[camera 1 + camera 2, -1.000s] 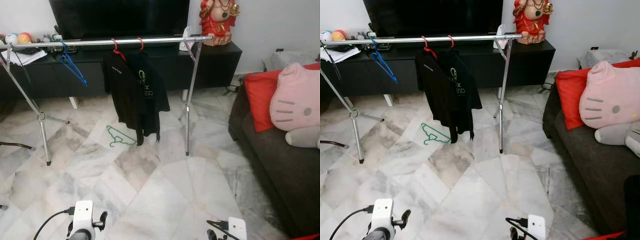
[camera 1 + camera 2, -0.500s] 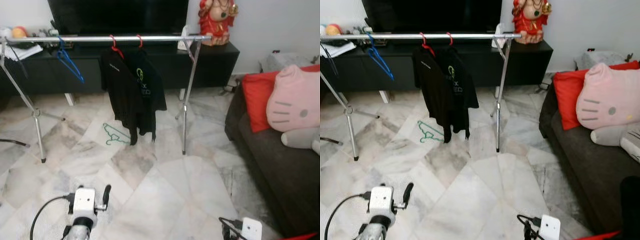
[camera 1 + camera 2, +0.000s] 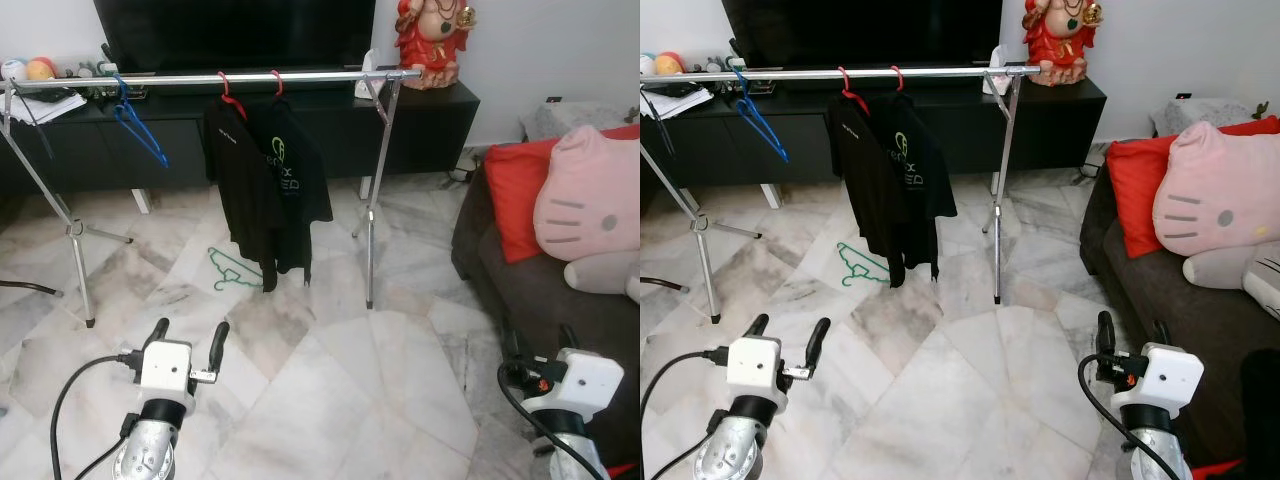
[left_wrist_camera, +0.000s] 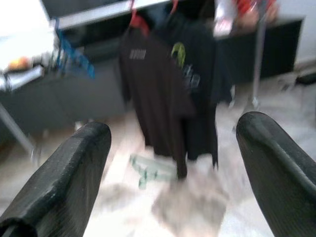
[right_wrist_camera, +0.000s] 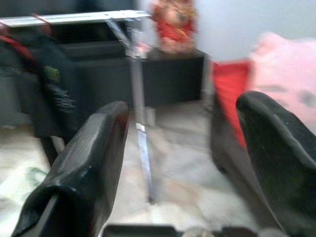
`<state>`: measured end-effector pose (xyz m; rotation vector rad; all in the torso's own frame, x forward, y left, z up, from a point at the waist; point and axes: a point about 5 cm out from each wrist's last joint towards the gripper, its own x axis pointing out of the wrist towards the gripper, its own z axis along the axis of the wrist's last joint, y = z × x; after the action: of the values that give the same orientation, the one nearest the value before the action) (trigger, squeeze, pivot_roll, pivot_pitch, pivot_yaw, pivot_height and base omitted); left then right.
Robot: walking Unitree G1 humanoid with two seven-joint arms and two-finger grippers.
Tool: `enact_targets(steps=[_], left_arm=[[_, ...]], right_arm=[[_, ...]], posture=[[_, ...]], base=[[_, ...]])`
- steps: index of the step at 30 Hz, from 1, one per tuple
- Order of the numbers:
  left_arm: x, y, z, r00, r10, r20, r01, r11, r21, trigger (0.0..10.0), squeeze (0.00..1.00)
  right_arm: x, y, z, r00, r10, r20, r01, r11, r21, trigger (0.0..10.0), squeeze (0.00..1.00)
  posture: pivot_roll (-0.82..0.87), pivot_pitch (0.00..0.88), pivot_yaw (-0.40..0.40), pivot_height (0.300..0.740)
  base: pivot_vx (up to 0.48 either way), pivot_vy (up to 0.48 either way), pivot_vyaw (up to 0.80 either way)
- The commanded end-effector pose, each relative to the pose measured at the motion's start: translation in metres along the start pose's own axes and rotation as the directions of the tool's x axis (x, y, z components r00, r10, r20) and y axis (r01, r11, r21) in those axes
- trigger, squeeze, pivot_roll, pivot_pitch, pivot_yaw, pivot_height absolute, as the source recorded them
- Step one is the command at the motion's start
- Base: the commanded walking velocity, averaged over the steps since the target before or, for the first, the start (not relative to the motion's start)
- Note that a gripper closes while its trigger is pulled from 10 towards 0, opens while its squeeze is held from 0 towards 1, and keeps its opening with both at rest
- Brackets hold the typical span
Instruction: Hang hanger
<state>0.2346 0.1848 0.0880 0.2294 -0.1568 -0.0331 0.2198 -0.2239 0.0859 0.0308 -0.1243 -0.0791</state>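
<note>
Marble floor (image 3: 350,370) under me. My left gripper (image 3: 187,337) is raised with fingers spread, holding nothing; my right gripper (image 3: 1130,328) is likewise released. Ahead, the green hanger (image 3: 232,270) lies on the floor beneath the black shirts (image 3: 270,190) on the clothes rail (image 3: 200,82).

Both my wrist views are blurred. Green hanger (image 3: 236,271) on the floor is partly hidden behind the black shirts (image 3: 268,195). Rail (image 3: 210,80) runs off the frame's left edge. Sofa (image 3: 560,300) and pink plush (image 3: 590,195) are cut off at right.
</note>
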Motion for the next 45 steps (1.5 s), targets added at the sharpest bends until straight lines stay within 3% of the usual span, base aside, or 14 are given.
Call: enact_targets(steps=[1,6,17,20,23,24,25,28,30,34,36,41,42,45], left_arm=[[0.004,-0.007,0.008,1.0,-0.007,0.022,0.006,1.0,0.004,10.0,0.0],[-0.004,-0.006,0.009,1.0,0.018,-0.001,-0.018,0.999,-0.041,10.0,0.0],[-0.007,0.003,0.012,0.998,0.009,-0.067,-0.011,1.0,-0.027,10.0,0.0],[-0.006,0.006,-0.002,0.992,-0.005,-0.124,0.005,1.0,0.003,10.0,0.0],[-0.011,0.014,-0.032,0.97,0.003,-0.243,0.007,0.999,0.042,10.0,0.0],[-0.018,0.019,-0.054,0.941,0.025,-0.337,-0.018,1.0,0.025,10.0,0.0],[-0.018,0.019,-0.054,0.941,0.025,-0.337,-0.018,1.0,0.025,10.0,0.0],[-0.043,0.022,-0.105,0.817,0.025,-0.576,-0.036,0.999,-0.007,10.0,0.0],[-0.058,0.019,-0.125,0.735,0.02,-0.678,-0.024,1.0,0.004,10.0,0.0],[-0.073,0.013,-0.141,0.652,-0.001,-0.759,0.008,1.0,0.005,10.0,0.0],[-0.083,0.009,-0.149,0.593,-0.005,-0.805,0.002,1.0,-0.004,10.0,0.0],[-0.09,0.005,-0.156,0.542,-0.002,-0.841,-0.025,1.0,-0.018,10.0,0.0],[-0.095,0.0,-0.16,0.487,-0.011,-0.873,-0.019,1.0,-0.023,10.0,0.0],[-0.091,-0.006,-0.16,0.484,-0.03,-0.874,-0.001,0.999,-0.035,10.0,0.0]], right_arm=[[-0.002,0.011,0.001,0.997,0.077,-0.016,-0.078,0.997,-0.028,10.0,0.0],[-0.003,0.022,0.011,0.992,0.125,-0.001,-0.125,0.991,-0.04,10.0,0.0],[-0.008,0.01,0.023,0.997,0.057,-0.053,-0.059,0.997,-0.043,10.0,0.0],[-0.007,-0.006,0.011,0.995,-0.024,-0.096,0.021,0.999,-0.039,10.0,0.0],[-0.005,-0.032,-0.009,0.977,-0.128,-0.172,0.132,0.991,0.014,10.0,0.0],[-0.005,-0.042,-0.027,0.958,-0.155,-0.242,0.163,0.986,0.016,10.0,0.0],[-0.005,-0.042,-0.027,0.958,-0.155,-0.242,0.163,0.986,0.016,10.0,0.0],[-0.018,-0.054,-0.083,0.858,-0.183,-0.48,0.213,0.977,0.009,10.0,0.0],[-0.037,-0.047,-0.117,0.75,-0.157,-0.643,0.226,0.974,0.025,10.0,0.0],[-0.061,-0.034,-0.141,0.628,-0.121,-0.769,0.187,0.982,-0.002,10.0,0.0],[-0.081,-0.022,-0.156,0.526,-0.085,-0.846,0.148,0.989,-0.007,10.0,0.0],[-0.08,-0.012,-0.161,0.513,-0.054,-0.857,0.156,0.987,0.031,10.0,0.0],[-0.078,-0.001,-0.163,0.503,-0.016,-0.864,0.106,0.993,0.044,10.0,0.0],[-0.079,0.01,-0.166,0.486,0.032,-0.873,0.044,0.997,0.061,10.0,0.0]], posture=[[-0.09,0.0,-0.038,0.74],[-0.09,0.0,-0.046,0.74],[-0.1,0.0,-0.027,0.74],[-0.09,0.0,-0.029,0.74],[-0.1,0.0,-0.028,0.74],[-0.1,0.0,-0.025,0.74],[-0.1,0.0,-0.025,0.74],[-0.1,0.0,-0.025,0.74],[-0.1,0.0,-0.027,0.74],[-0.08,0.0,-0.031,0.74],[-0.06,0.0,-0.037,0.74],[-0.07,0.0,-0.037,0.74],[-0.07,0.0,-0.035,0.74],[-0.06,0.0,-0.035,0.74]], base=[[0.0,0.0,0.0],[0.0,0.0,0.0],[0.0,0.0,0.0],[0.0,0.0,0.0],[0.0,0.0,0.0],[0.0,0.0,0.0],[0.0,0.0,0.0],[0.0,0.0,0.0],[0.0,0.0,0.0],[0.0,0.0,0.0],[0.0,0.0,0.0],[0.0,0.0,0.0],[0.0,0.0,0.0],[0.0,0.0,0.0]])
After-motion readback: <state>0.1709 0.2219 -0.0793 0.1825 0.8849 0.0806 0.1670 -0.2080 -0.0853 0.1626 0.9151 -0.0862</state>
